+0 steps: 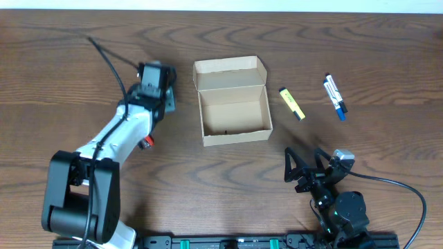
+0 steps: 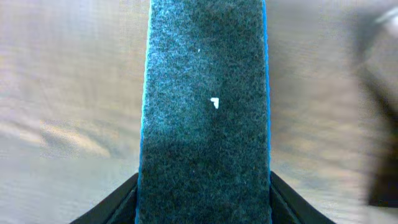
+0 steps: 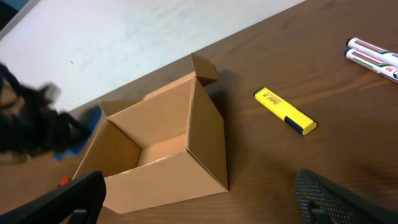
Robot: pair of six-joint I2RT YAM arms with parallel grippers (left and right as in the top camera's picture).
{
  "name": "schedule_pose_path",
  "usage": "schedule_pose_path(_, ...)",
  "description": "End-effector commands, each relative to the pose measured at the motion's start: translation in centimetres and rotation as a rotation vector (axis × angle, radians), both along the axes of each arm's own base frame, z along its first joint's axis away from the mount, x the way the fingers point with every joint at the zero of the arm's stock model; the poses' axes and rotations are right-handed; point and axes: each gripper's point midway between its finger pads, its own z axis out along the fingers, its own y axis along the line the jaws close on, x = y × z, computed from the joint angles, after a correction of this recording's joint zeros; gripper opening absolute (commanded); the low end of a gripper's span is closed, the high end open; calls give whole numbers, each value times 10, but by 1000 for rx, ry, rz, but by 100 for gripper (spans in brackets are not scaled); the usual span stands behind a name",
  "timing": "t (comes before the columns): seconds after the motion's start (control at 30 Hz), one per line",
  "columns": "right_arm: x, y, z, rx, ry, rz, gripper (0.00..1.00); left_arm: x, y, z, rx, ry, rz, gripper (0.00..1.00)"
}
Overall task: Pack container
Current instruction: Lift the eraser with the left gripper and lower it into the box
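Overhead: you have the box (image 1: pixel 232 104) mid-tabletop (image 1: pixel 69 62), flap lid open toward the far side and nothing visible inside. The left gripper (image 1: pixel 160 90) sits just left of it. A highlighter (image 1: pixel 291 103) lies right of the box, with two markers (image 1: pixel 336 95) side by side further right. The right gripper (image 1: pixel 304 169) is at the near edge, well apart from the box, its jaws spread.

Left wrist: your view is filled by an eraser (image 2: pixel 205 112), felt face up. The left gripper pinches it, one finger (image 2: pixel 121 200) tight against each long side.

Right wrist: fingers (image 3: pixel 74 199) are wide apart with nothing between them. The box stands ahead-left and the highlighter ahead-right.
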Motion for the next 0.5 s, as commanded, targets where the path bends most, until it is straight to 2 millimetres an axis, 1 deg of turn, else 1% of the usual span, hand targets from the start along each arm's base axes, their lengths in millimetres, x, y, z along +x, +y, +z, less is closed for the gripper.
schedule_pose_path(0.0, 1, -4, -2, 5, 7, -20, 99, 20, -26, 80, 66, -153, -149, 36)
schedule_pose_path(0.07, 1, -4, -2, 5, 7, -20, 99, 18, -44, 107, 95, -189, -235, 36)
schedule_pose_path(0.1, 1, -4, -2, 5, 7, -20, 99, 16, -53, 117, 107, -200, -282, 36)
schedule_pose_path(0.13, 1, -4, -2, 5, 7, -20, 99, 11, -64, 126, 115, -205, -340, 37)
schedule_pose_path(0.2, 1, -4, -2, 5, 7, -20, 99, -3, -86, 134, 110, -194, -463, 38)
schedule_pose_path(0.27, 1, -4, -2, 5, 7, -20, 99, -18, -104, 132, 92, -165, -577, 38)
schedule_pose_path(0.4, 1, -4, -2, 5, 7, -20, 99, -50, -135, 117, 59, -79, -816, 38)
schedule_pose_path(0.47, 1, -4, -2, 5, 7, -20, 99, -62, -149, 112, 38, -59, -920, 39)
